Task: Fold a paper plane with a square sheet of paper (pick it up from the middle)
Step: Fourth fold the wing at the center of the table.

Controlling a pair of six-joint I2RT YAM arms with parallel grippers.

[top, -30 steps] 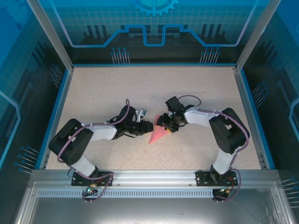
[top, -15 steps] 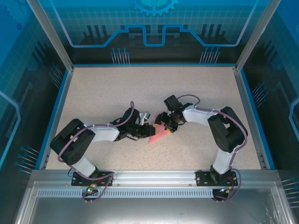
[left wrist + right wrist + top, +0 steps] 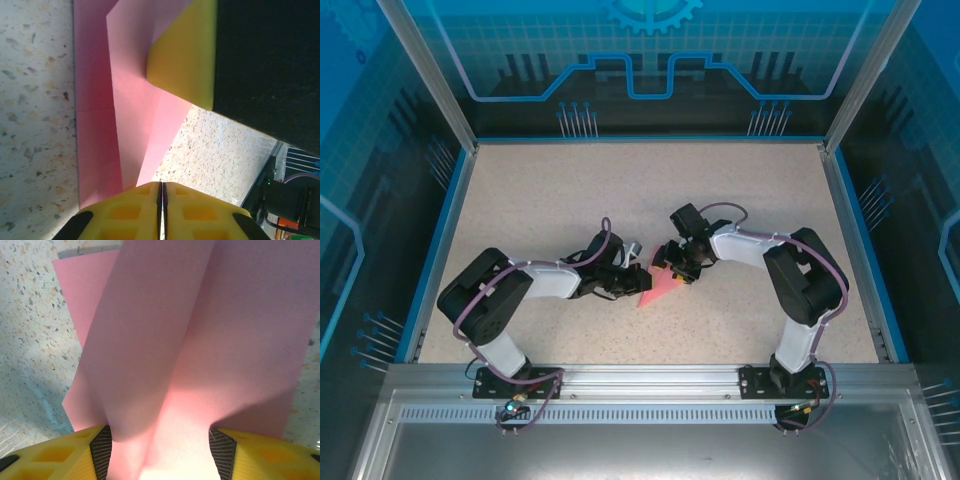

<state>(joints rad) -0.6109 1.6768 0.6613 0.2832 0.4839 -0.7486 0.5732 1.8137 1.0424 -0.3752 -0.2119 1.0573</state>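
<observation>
the folded pink paper (image 3: 657,289) lies on the bench (image 3: 740,200) as a narrow wedge, its point toward the arm bases. the left fingers (image 3: 130,212) sit at the paper's left edge, pressed shut against each other, with the paper's narrow end running under them. the right fingers (image 3: 55,457) are at the paper's wide far end, partly closed, standing well apart over it with nothing squeezed between their pads.
</observation>
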